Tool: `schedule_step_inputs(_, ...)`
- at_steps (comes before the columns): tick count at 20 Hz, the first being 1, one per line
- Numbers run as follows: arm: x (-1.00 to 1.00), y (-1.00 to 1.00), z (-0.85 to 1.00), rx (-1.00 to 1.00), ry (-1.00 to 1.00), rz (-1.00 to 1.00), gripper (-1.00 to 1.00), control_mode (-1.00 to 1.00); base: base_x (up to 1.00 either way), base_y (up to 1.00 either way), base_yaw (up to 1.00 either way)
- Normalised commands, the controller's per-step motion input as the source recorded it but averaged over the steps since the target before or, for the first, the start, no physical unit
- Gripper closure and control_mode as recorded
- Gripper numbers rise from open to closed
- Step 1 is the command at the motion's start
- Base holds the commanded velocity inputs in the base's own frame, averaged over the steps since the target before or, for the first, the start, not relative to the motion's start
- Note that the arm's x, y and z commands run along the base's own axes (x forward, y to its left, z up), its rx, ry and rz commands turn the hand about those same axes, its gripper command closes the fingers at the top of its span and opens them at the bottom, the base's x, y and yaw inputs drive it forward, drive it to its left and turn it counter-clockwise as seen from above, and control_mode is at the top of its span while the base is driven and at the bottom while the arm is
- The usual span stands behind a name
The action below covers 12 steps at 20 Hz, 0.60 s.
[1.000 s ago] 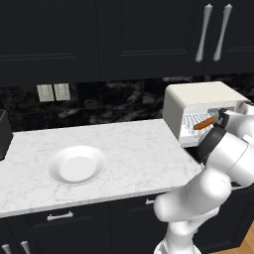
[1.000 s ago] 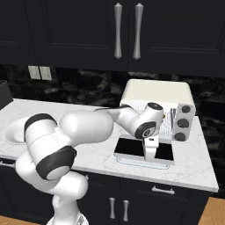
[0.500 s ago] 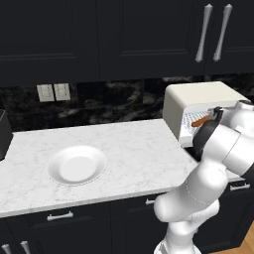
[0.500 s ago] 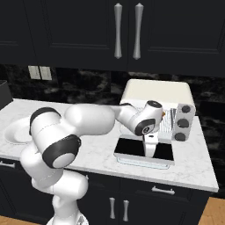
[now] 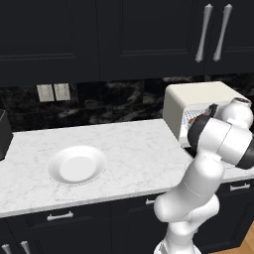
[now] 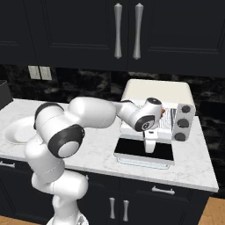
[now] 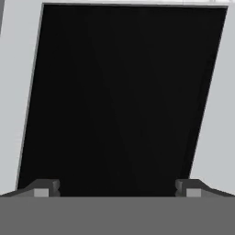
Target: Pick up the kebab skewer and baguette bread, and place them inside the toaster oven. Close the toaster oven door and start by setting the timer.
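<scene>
Both base views look down from the front at the toaster oven (image 6: 156, 94); the hand view faces its door (image 7: 119, 96) closely.

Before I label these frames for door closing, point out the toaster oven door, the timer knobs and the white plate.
toaster oven door (image 6: 143, 149): right base view, on its dark glass, lying open and flat.
timer knobs (image 6: 183, 123): right base view, on the middle knob.
white plate (image 5: 77, 164): left base view, on its bare centre.
</scene>
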Motion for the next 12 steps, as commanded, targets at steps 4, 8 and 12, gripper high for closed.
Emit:
schedule_step_inputs(4,0.26,0.00,0.00,0.00,0.00,0.00,-1.00,-1.00,0.00,0.00,0.00)
schedule_step_inputs(8,0.19,0.00,0.00,0.00,0.00,0.00,-1.00,-1.00,0.00,0.00,0.00)
schedule_step_inputs(12,0.23,0.00,-0.03,0.00,0.00,0.00,-1.00,-1.00,0.00,0.00,0.00)
